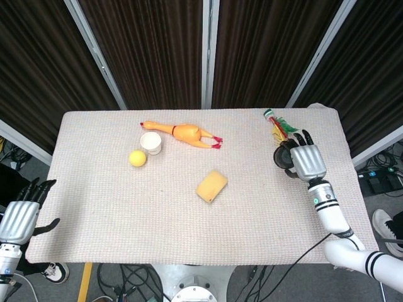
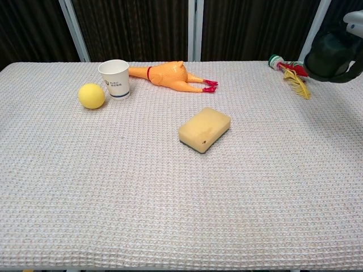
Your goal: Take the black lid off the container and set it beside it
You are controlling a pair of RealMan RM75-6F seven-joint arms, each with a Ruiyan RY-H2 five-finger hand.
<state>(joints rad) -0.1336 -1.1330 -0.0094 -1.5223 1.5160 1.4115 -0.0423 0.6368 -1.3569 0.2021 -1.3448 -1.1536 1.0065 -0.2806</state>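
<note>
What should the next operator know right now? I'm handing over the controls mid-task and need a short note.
Right hand: grips a dark round object, apparently the container or its lid, held above the table's right side near the feathered toy; I cannot tell whether the lid is on or off.
Left hand: open, holding nothing, off the table's left edge.
Done: object picked up.
Left: confirm lid is separated, set it on the table beside the container. The sponge, cup, ball and rubber chicken are not involved.
</note>
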